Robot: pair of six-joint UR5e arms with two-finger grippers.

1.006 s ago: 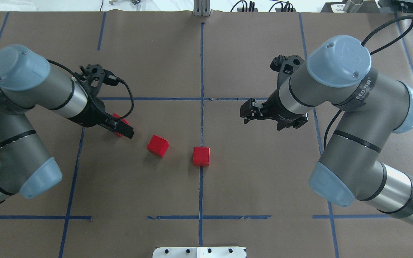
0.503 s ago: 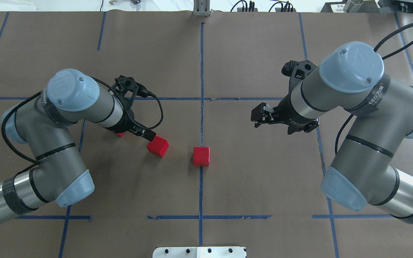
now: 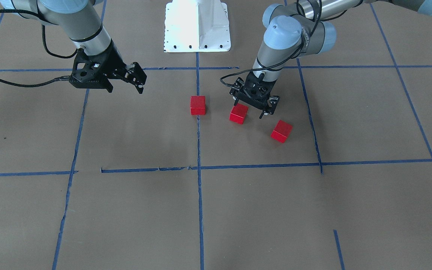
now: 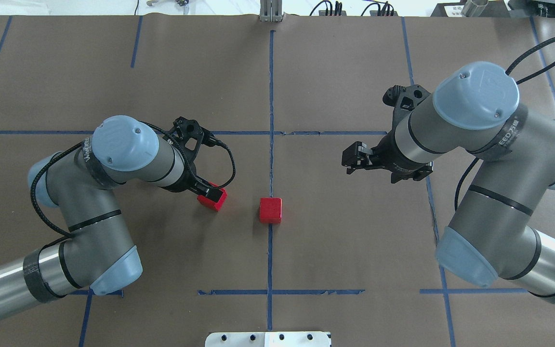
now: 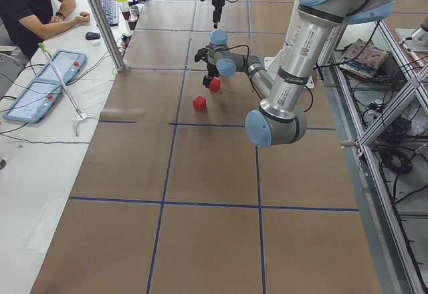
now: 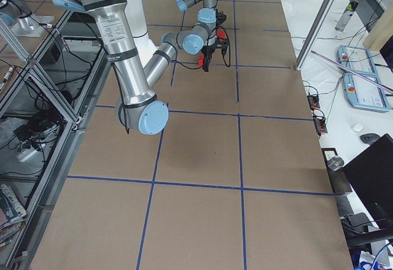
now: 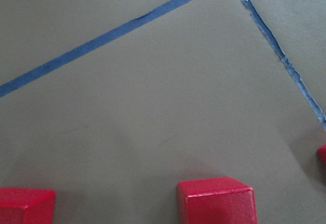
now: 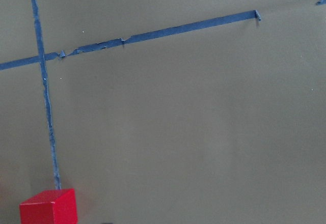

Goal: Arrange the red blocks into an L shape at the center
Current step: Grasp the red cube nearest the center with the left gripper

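Your left pincer (image 3: 250, 106) hangs spread over the middle red block (image 3: 238, 113), presumably to grasp it; right pincer (image 3: 140, 80) parked aside, also spread.

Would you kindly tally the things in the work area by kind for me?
Red blocks: 3
End effectors, the left end effector and the right end effector: 2
White base mount: 1
Total: 6
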